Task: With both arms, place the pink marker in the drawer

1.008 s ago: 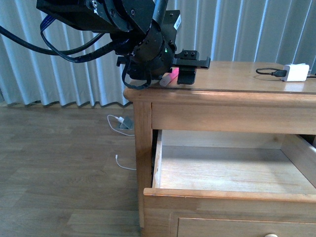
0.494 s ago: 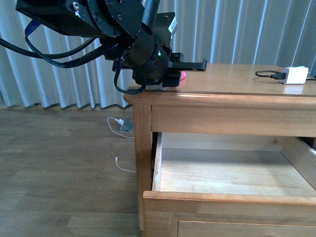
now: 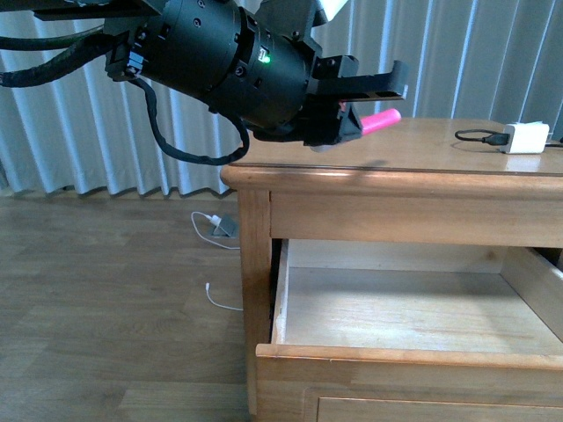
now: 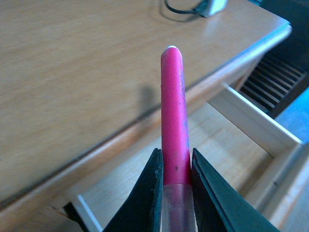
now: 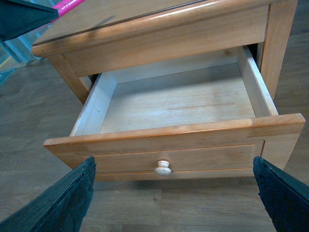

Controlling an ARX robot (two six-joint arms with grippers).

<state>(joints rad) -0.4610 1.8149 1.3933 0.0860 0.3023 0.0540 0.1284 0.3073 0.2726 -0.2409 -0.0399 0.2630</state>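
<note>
My left tool [image 4: 175, 166] clenches the pink marker [image 4: 173, 111]. Swing over the open drawer [image 5: 159, 131] (right tool [image 5: 174, 195] gapes), lower before releasing.

You have no readable text, label or number here; the faint bluish print on the marker [image 4: 175, 121] is too blurred.

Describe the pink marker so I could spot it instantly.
Find the wooden dresser with its drawer pulled open. Above its top, the black left tool pinches the marker by its pale cap end. It is the only bright pink stick there, unlike the white charger lying on the top.
</note>
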